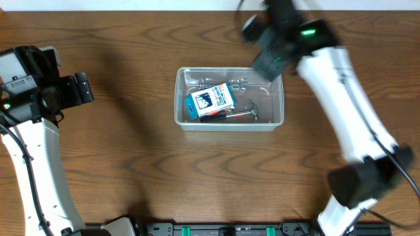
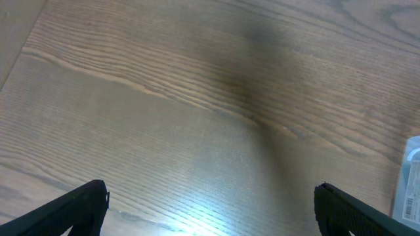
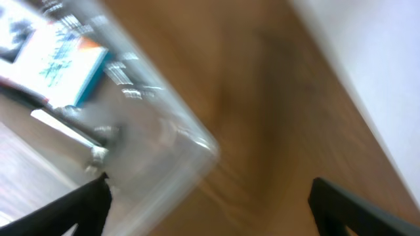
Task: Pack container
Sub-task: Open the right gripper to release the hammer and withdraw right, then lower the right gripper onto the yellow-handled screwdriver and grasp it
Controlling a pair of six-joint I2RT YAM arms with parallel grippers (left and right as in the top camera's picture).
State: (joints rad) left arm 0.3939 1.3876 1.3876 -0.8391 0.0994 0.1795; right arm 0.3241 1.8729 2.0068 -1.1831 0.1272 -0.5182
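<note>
The clear plastic container stands at the table's middle. Inside lie a blue-and-white printed box, metal tools and a dark-handled tool. My right gripper is open and empty above the container's far right corner; its wrist view is blurred and shows the container's corner, the box and a metal tool. My left gripper is open and empty over bare wood at the far left; the container's edge shows at that view's right border.
The wooden table's far edge meets a white surface behind the container. The arm bases stand along the near edge.
</note>
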